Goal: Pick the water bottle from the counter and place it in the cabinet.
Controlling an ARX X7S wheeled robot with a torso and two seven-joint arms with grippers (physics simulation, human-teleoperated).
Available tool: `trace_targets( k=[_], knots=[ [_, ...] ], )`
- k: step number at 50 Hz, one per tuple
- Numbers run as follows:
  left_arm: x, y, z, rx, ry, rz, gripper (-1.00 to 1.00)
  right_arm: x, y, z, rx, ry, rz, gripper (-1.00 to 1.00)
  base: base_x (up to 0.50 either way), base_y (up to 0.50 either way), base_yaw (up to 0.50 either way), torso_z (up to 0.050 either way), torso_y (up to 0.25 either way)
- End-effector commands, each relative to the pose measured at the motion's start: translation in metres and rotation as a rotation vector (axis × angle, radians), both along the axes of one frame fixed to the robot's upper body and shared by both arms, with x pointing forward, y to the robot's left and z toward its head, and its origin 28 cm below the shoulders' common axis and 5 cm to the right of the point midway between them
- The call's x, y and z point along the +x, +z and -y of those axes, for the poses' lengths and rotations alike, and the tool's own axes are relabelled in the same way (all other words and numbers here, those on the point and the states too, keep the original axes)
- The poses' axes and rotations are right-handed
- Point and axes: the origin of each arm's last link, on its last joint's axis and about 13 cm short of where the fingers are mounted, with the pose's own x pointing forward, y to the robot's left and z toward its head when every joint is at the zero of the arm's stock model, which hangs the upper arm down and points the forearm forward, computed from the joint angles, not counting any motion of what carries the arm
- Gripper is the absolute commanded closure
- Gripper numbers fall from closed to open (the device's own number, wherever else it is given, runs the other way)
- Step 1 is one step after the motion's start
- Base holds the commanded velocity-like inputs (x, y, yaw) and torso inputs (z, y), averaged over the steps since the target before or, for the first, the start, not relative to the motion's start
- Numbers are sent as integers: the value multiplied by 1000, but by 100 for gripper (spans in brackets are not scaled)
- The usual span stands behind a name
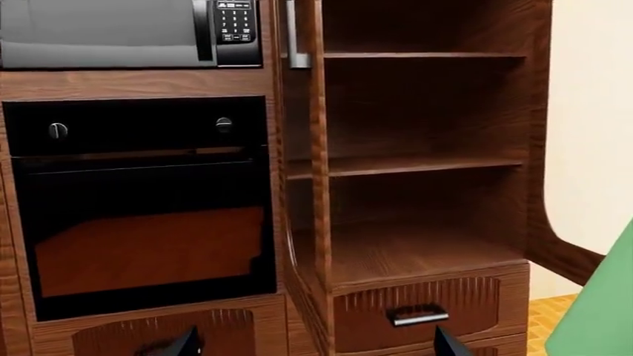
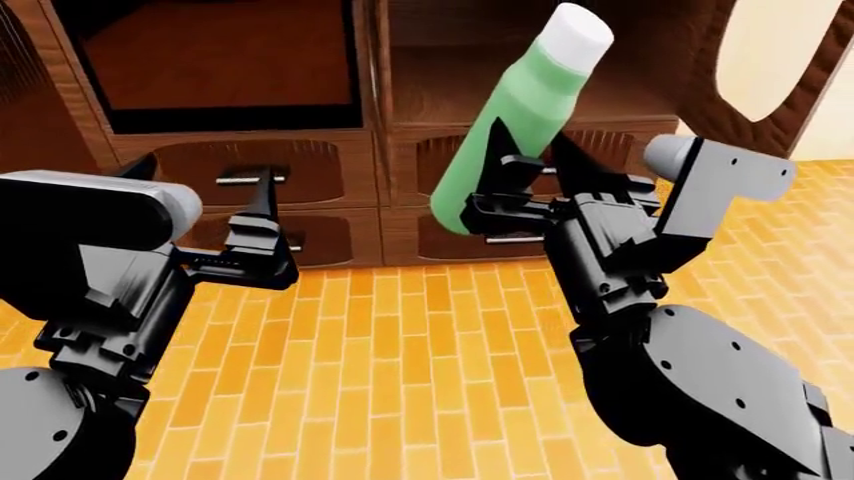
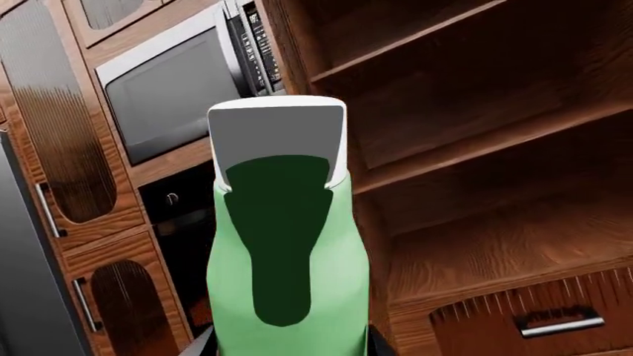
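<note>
Water bottle (image 2: 514, 120) sits clamped low on its green body in the right gripper (image 2: 527, 180), whose dark fingers (image 2: 497, 160) press against both sides of it. It tilts, white cap (image 2: 577, 30) uppermost and leaning toward the cabinet (image 2: 534, 95). In the right wrist view the bottle (image 3: 287, 259) fills the foreground, with the cap (image 3: 277, 130) rising in front of the cabinet's shelves (image 3: 465, 141).

Left of the bottle, the left gripper (image 2: 254, 215) hangs apart from everything, its jaws spread wide and holding nothing. Its two fingertips (image 1: 178, 345) show at the edge of the left wrist view, well separated, and a sliver of the green bottle (image 1: 603, 311) enters that view at the corner.

Beneath both arms lies an orange brick-patterned floor (image 2: 400, 350).

Beyond the bottle stands the reddish-brown cabinet, its open shelf bays (image 1: 420, 163) bare wood, with a drawer (image 1: 416, 304) and silver bar handle (image 1: 416, 315) under the lowest bay. Left of the cabinet's open bays sits a black built-in oven (image 1: 138, 200) with two knobs, and above it a microwave (image 1: 118, 33). Farther left of the microwave, tall doors with long silver handles (image 3: 50, 211) appear in the right wrist view.
</note>
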Motion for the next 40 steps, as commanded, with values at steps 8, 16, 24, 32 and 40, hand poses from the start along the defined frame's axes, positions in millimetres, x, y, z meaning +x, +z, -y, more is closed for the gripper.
trace_targets(
  k=[8, 16, 24, 32, 40],
  knots=[
    [0, -1, 0, 0, 0, -1, -100, 0, 5, 0, 0, -1, 45, 100, 200, -454, 0, 0, 1],
    [0, 0, 0, 2, -3, -2, -100, 0, 5, 0, 1, 0, 44, 100, 201, -455, 0, 0, 1],
    [0, 0, 0, 1, -3, -2, -100, 1, 6, 0, 0, 0, 45, 100, 200, -455, 0, 1, 0],
    [0, 0, 0, -2, -2, -2, -100, 1, 5, 0, -2, -1, 46, 100, 200, -455, 0, 0, 1],
    [0, -1, -1, -5, 0, -3, -100, 1, 4, 0, -2, -3, 49, 100, 216, -448, 0, 0, 1]
  ],
)
